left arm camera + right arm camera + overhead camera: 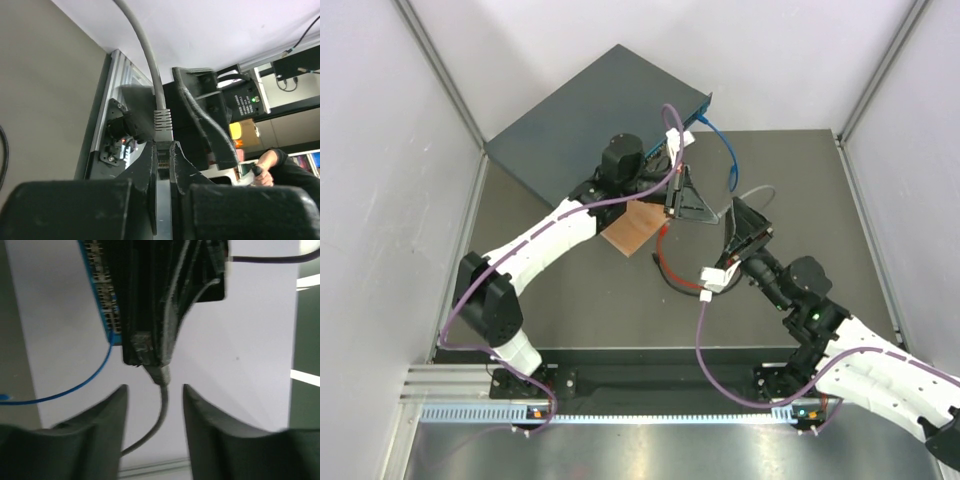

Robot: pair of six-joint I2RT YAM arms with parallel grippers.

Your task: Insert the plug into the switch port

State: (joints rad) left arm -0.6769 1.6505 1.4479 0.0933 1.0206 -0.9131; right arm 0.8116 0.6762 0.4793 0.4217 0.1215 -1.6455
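The switch (585, 125) is a flat dark slate-grey box at the back, its teal-blue socket edge (682, 125) facing right; that edge also shows in the right wrist view (102, 295). My left gripper (700, 210) is shut on the plug (162, 156), a little in front of that edge. The plug's grey boot and cable (161, 120) stick out beyond the fingertips. My right gripper (742, 228) is open and empty, facing the left one. In the right wrist view the grey cable (161, 405) hangs between its spread fingers (107, 410) without touching them.
A brown wooden board (632, 232) lies under the left wrist. A blue cable (725, 150) runs from the switch edge onto the dark mat (570, 300). A red and black cable loop (668, 268) lies mid-table. White walls stand on the left, back and right.
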